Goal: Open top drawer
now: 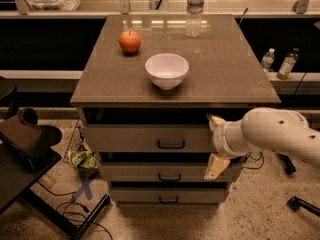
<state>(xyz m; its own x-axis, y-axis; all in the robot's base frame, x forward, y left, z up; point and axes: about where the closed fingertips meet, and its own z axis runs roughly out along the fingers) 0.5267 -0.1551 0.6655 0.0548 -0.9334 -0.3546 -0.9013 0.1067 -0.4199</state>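
The top drawer (pixel 135 138) is the tallest grey-beige front under the tabletop, with a small black bar handle (pixel 171 145) at its centre and a dark gap above it. My gripper (pixel 216 143) is in front of the drawer's right end, to the right of the handle. It is open: one yellowish fingertip (pixel 216 120) is at the drawer's upper edge and the other (pixel 216 166) is below its lower edge. The white arm (pixel 280 134) comes in from the right.
Two shorter drawers (pixel 165 174) sit below. On the tabletop (pixel 225 79) are a white bowl (pixel 167 70), a red apple (pixel 130 41) and a water bottle (pixel 194 9). A dark chair (pixel 25 144) and cables (pixel 75 209) lie at the left, bottles (pixel 287 64) at the right.
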